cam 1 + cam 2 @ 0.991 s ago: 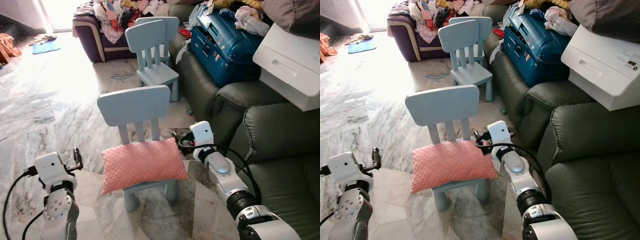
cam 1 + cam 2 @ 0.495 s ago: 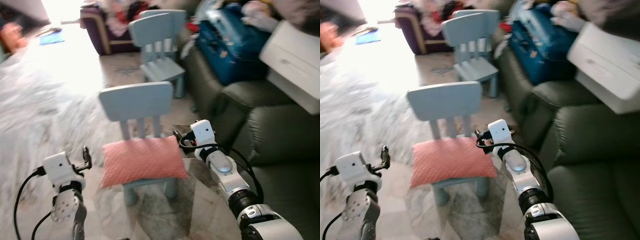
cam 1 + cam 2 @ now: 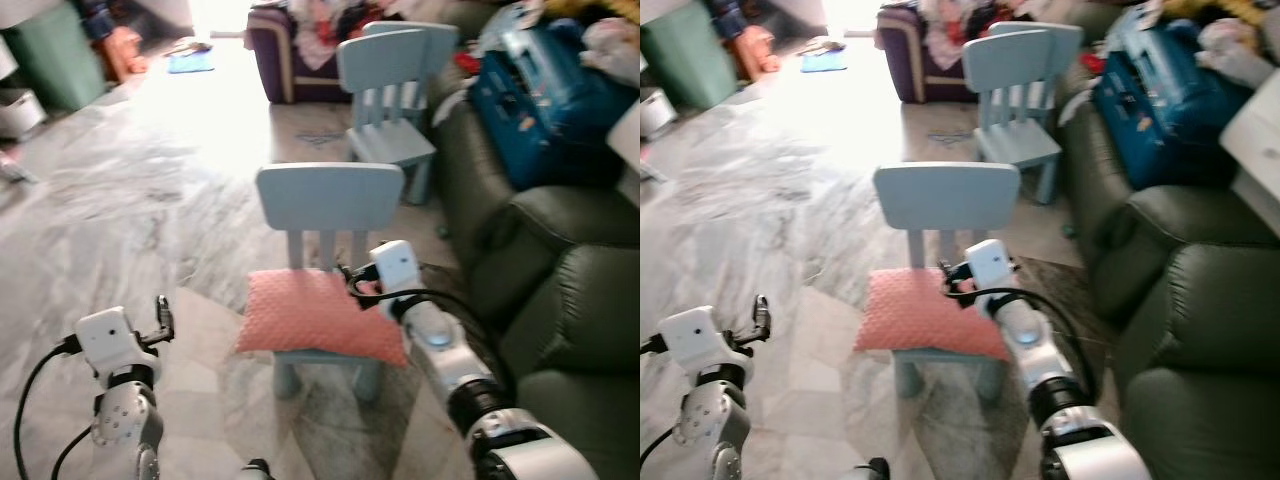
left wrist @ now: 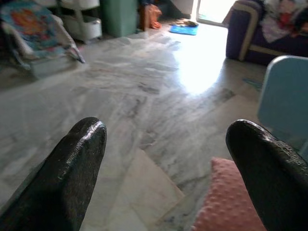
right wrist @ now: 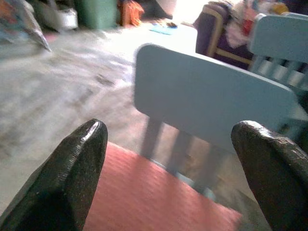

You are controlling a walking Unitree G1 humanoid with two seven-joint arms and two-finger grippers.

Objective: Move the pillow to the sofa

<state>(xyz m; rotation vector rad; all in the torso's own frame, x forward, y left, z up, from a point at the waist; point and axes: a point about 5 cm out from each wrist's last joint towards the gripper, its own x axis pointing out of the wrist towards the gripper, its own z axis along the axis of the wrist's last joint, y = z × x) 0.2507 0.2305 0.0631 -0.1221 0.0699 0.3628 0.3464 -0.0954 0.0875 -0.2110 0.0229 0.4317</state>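
You see the pillow (image 3: 318,322) on the blue chair (image 3: 329,200) | right gripper (image 3: 350,283) spread wide over its edge | left gripper (image 3: 162,314) spread, beside it

Three light-blue chairs: the near chair (image 3: 330,200) stands just ahead of the right claw (image 3: 352,281), the far chairs (image 3: 392,70) well beyond it. One pink pillow (image 3: 310,325) lies under the right claw and well to the right of the left claw (image 3: 161,312). One blue suitcase (image 3: 535,100) sits on one dark green sofa (image 3: 560,290), right of the right claw. Two claws, four black fingers (image 4: 77,168).
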